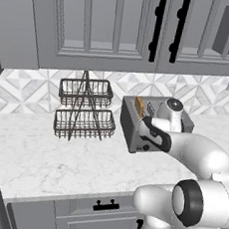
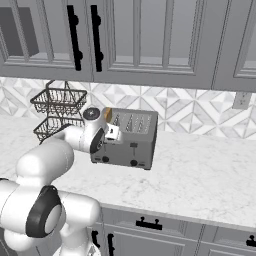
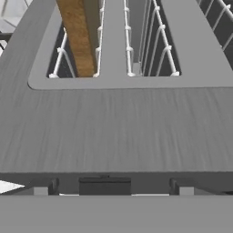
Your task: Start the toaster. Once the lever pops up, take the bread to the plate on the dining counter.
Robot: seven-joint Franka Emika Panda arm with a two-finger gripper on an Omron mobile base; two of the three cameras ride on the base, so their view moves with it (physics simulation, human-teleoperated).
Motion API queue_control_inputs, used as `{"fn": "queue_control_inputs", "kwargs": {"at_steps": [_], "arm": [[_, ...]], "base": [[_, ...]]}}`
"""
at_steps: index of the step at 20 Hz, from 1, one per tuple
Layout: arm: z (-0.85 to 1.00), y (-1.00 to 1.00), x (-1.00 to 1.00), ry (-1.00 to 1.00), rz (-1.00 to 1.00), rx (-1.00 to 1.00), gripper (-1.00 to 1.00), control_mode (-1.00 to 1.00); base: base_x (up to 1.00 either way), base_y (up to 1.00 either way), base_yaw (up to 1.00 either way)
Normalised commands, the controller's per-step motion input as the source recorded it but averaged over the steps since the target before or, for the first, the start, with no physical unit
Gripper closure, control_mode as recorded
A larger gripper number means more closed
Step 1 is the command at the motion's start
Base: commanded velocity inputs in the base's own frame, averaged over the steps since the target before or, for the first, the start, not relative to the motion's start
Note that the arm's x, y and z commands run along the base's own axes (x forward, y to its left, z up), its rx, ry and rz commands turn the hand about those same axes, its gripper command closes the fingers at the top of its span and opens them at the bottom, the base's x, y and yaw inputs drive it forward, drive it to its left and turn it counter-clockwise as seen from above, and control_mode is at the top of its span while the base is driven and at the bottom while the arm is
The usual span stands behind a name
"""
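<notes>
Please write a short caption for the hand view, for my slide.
Looking down on the grey toaster top, with the bread standing in its leftmost slot.

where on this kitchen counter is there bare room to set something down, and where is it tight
Bare white marble countertop stretches right of the boxy grey metal toaster to the frame edge. Another free patch lies in front of the two-tier dark wire basket rack, toward the counter's front edge. Crowded: the toaster's front, where the arm's end effector hovers, and the narrow rack-to-toaster gap.
</notes>
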Motion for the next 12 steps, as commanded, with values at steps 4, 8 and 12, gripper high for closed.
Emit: {"fn": "queue_control_inputs", "kwargs": {"at_steps": [4, 8, 12], "arm": [[0.0, 0.0, 0.09, 0.0, 0.0, 0.0, 1.0, -1.0], [0.0, 0.0, 0.0, 0.05, 0.0, 0.0, 1.0, -1.0], [0.0, 0.0, 0.0, 0.0, 0.0, 0.0, 1.0, -1.0]], "base": [[0.0, 0.0, 0.0], [0.0, 0.0, 0.0], [0.0, 0.0, 0.0]]}}
